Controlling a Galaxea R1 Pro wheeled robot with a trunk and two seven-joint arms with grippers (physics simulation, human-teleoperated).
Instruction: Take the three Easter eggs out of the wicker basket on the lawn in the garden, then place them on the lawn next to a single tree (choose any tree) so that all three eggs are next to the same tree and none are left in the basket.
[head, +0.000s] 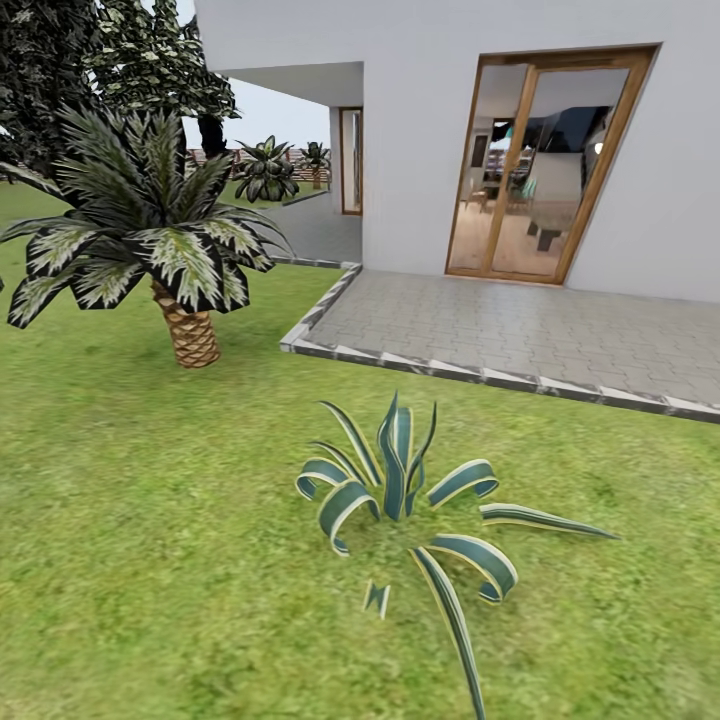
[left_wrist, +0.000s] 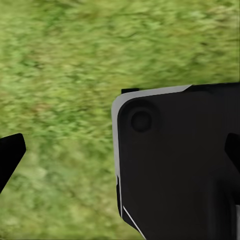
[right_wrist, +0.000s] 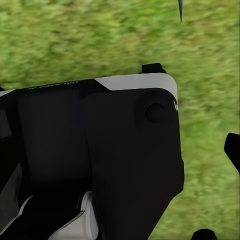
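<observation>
The left gripper (left_wrist: 120, 155) is spread wide over the lawn (left_wrist: 65, 60) with nothing between its fingertips; a black part of the robot's body (left_wrist: 175, 160) is beside it. For the right gripper I see one fingertip (right_wrist: 233, 150), so I cannot tell its opening. In the head view, a striped agave (head: 405, 490) grows near, a short palm (head: 150, 250) stands further, beside the grey paving (head: 520, 330) and white house (head: 420, 120).

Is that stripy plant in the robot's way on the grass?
Yes, the stripy plant grows on the lawn straight ahead. A short palm stands further left, grey paving beyond. Open grass lies either side.
</observation>
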